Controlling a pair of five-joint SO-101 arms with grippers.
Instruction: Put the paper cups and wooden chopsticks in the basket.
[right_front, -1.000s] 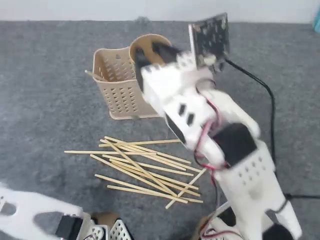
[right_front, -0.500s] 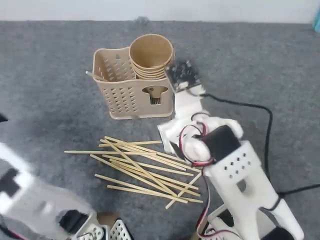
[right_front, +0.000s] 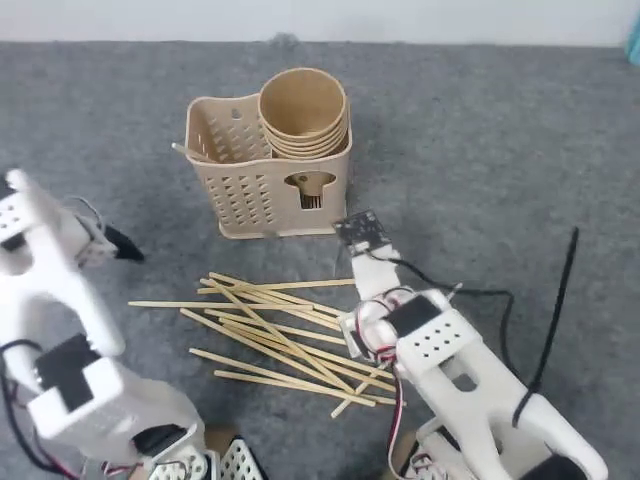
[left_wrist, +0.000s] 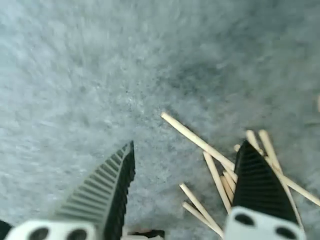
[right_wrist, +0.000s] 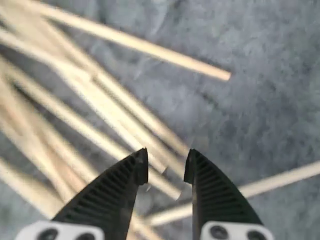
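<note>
My worry is the right claw (right_wrist: 166, 151): pointed down from the folded arm at lower right, jaws only narrowly apart over the crossed wooden chopsticks (right_front: 290, 335) at lower centre, it could pinch several or scatter them. The left claw (left_wrist: 188, 146) hangs spread wide and empty at mid left. The paper cups (right_front: 303, 105) sit stacked in the basket (right_front: 250, 190), upper centre

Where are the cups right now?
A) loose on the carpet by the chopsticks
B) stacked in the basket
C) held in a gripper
B: the paper cups sit nested together in one compartment of the basket, apart from the pile of chopsticks lying in front of it.
</note>
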